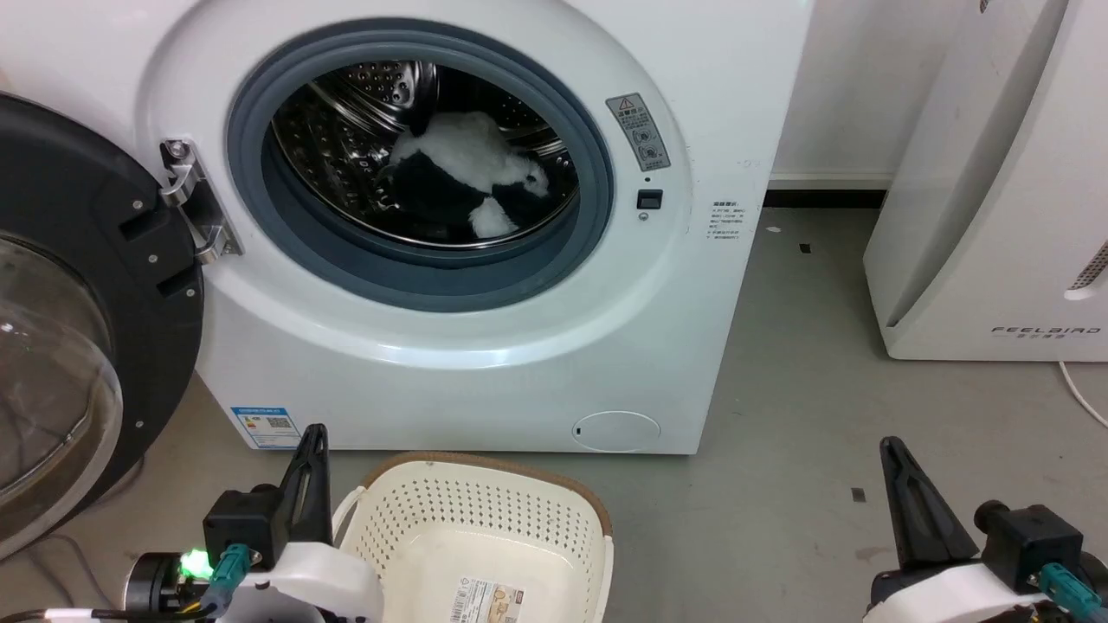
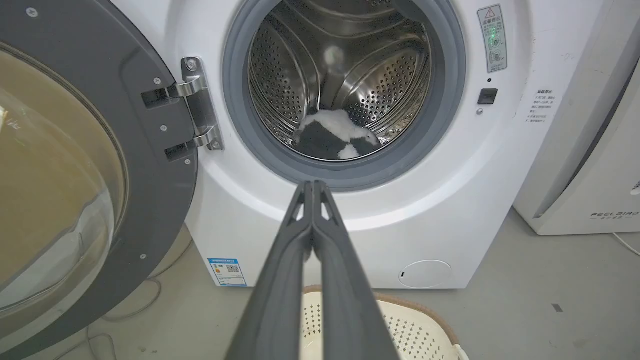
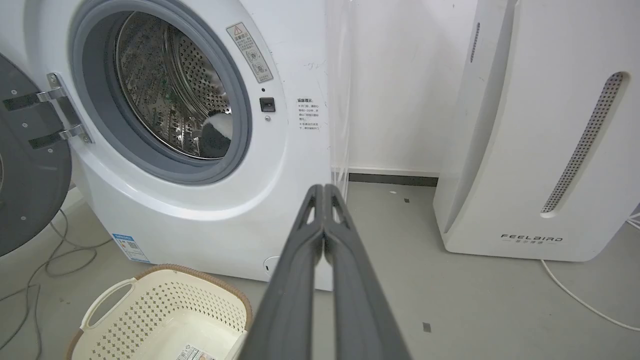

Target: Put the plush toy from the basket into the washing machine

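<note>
And the plush toy (image 1: 472, 177) is in; it lies low in the steel drum of the washing machine (image 1: 485, 346), a black-and-white heap toward the near side, just behind the grey gasket; the basket (image 1: 485, 506) on the near floor in front of the machine holds nothing but its paper label (image 1: 489, 601). So the placing step looks finished, by my reading; the task as worded seems done.

The left hand (image 2: 313, 186) hangs low at the near left, just beside the basket's left rim, its two fingers pressed together tip to tip and gripping nothing; the right hand (image 3: 324, 189) sits at the near right, well apart from the basket, fingers likewise pressed together, nothing between them.

Next move, if any: I judge it calls for no more than a rest pose clear of the porthole; the door (image 1: 61, 346) stands swung wide to the left, and shutting it isn't asked for; were it wanted, the left arm would need to get round the door's outer edge and sweep it right without catching the hinge (image 1: 186, 199).

Surface and room: smooth grey floor (image 1: 805, 389) with a few dark specks; loose cables (image 3: 45, 260) trailing at the left below the door; a white appliance lettered FEELBIRD (image 1: 995, 216) right of the machine, bare floor between them, a white cord (image 1: 1082, 394) beside it; a pale wall (image 1: 848, 86) with a dark skirting strip at the far end.
</note>
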